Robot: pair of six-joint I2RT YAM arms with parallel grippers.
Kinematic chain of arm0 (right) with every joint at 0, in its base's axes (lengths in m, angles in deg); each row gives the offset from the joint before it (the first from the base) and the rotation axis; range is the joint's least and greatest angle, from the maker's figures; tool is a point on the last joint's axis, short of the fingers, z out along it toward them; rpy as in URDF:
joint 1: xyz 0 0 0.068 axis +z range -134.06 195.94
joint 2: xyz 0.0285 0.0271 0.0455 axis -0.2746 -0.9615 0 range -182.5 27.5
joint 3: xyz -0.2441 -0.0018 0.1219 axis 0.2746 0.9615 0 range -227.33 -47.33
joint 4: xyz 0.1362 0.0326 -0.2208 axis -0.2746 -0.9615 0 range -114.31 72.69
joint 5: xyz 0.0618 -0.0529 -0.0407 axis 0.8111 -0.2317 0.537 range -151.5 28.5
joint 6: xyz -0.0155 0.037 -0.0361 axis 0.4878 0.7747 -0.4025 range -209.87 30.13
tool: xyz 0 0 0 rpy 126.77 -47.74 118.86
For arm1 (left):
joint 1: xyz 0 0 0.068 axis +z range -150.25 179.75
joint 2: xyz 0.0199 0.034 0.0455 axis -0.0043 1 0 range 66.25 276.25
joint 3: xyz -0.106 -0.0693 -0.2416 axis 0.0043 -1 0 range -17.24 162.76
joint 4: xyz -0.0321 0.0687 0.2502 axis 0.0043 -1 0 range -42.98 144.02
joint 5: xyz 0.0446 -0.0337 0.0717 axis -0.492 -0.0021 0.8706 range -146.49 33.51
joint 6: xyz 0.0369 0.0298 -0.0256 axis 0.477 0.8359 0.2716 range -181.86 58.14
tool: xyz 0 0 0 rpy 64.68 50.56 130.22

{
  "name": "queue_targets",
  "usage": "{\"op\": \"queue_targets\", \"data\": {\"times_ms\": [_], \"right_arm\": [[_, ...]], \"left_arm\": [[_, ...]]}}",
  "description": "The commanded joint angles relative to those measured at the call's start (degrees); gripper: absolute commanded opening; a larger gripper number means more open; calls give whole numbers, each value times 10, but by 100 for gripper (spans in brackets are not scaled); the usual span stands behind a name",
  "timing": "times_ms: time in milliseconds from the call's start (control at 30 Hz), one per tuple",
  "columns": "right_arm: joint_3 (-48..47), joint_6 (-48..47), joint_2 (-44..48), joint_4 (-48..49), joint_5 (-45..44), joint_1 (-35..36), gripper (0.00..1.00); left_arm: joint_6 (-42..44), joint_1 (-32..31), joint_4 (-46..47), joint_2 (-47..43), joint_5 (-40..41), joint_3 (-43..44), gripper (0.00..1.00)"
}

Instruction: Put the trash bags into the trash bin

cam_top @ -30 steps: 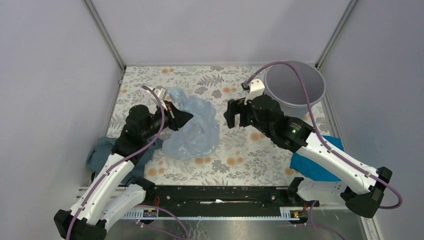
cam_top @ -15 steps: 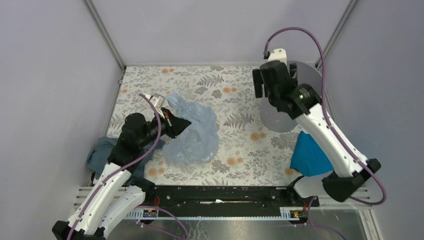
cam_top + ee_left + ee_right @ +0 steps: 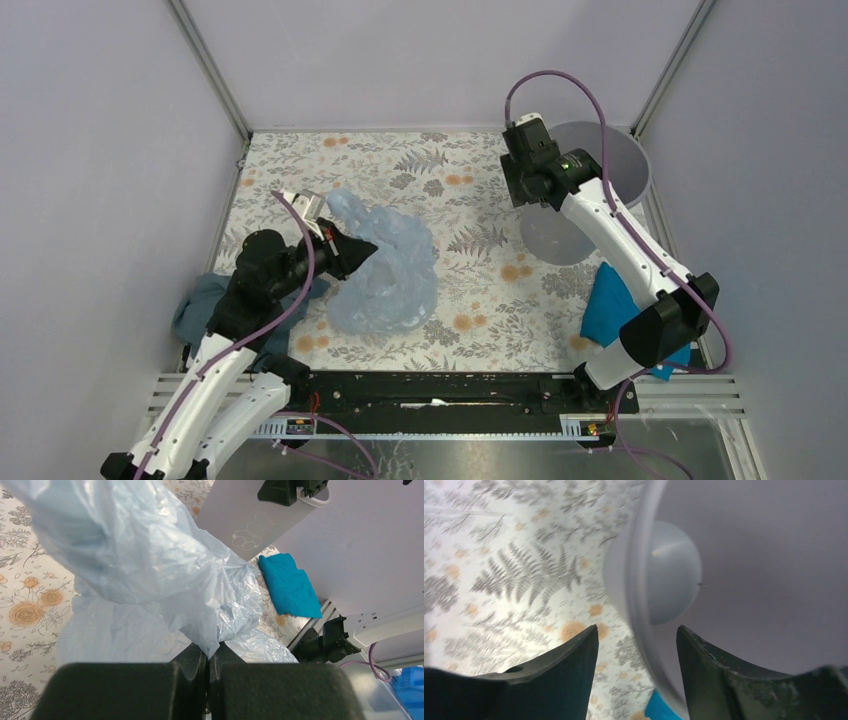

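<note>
top external, floral tablecloth (image 3: pixel 470 290), lilac walls (image 3: pixel 100 200)

A robotics lab test cell: 2 white-and-black arms are bolted to a black rail (image 3: pixel 430 392) at the near edge of a desk (image 3: pixel 470 200) covered in a floral-print sheet. Plain pale lilac panels (image 3: pixel 110 150) on aluminium posts (image 3: pixel 208 68) wall in 3 sides. Purple cables (image 3: pixel 545 82) loop off the arms. The enclosed booth and cabling mark a staged workspace, not a home.
</note>
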Motion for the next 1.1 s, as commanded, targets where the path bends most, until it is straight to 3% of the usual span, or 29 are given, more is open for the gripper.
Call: {"op": "queue_targets", "data": {"times_ms": [0, 133, 200, 300, 500, 733, 900, 1067], "right_arm": [[34, -28, 34, 24, 155, -1, 58], [56, -29, 50, 24, 189, 11, 28], [45, -29, 51, 10, 184, 35, 19], [23, -48, 50, -14, 213, 90, 8], [20, -14, 61, -1, 339, 172, 0], [26, -9, 51, 26, 386, 234, 0], [25, 14, 62, 66, 455, 242, 7], [36, 61, 73, 120, 465, 241, 41]], "left_arm": [[2, 0, -25, -5, 20, 33, 0], [-12, 0, -41, -27, 17, 32, 0], [-9, 0, -38, -38, 8, 28, 0], [12, 0, -31, -46, -19, 27, 0], [57, 0, -61, -47, -21, 68, 0], [112, 0, -83, -28, -89, 172, 0], [149, 0, -80, -32, -120, 228, 0], [157, 0, -57, -29, -123, 247, 0]]}}
